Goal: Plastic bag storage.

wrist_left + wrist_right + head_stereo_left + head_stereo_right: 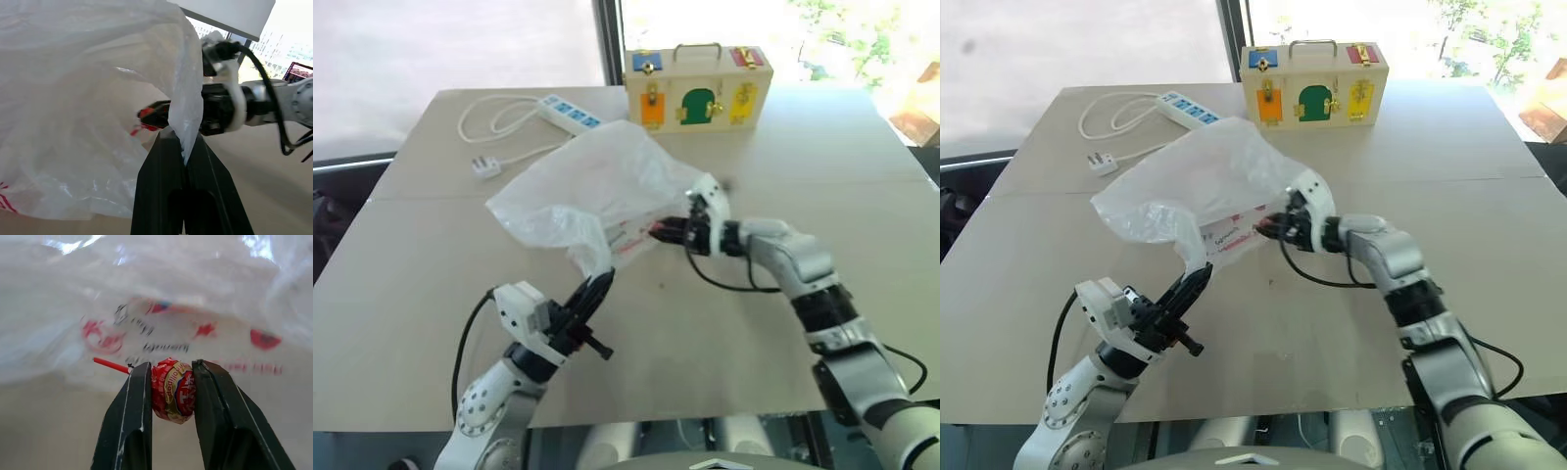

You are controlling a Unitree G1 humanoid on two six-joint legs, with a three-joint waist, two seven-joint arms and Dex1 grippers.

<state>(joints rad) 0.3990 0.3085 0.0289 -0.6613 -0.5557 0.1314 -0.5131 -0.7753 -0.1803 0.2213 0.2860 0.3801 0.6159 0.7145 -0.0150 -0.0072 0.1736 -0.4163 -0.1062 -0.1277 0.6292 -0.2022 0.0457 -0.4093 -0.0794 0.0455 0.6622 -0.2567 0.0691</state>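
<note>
With our right gripper clamped on a red-wrapped lollipop at the plastic bag, which our left gripper pinches up off the worktop, we judge we must find the mouth, clear of the power strip and toy case.

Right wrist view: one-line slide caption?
Right end effector shut on a red-wrapped lollipop, facing the plastic bag.

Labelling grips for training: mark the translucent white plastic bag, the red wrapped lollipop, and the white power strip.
Translucent white plastic bag (592, 186), left eye view, crinkled middle.
Red wrapped lollipop (172, 390), right wrist view, wrapped head.
White power strip (570, 114), left eye view, socket face.
</note>
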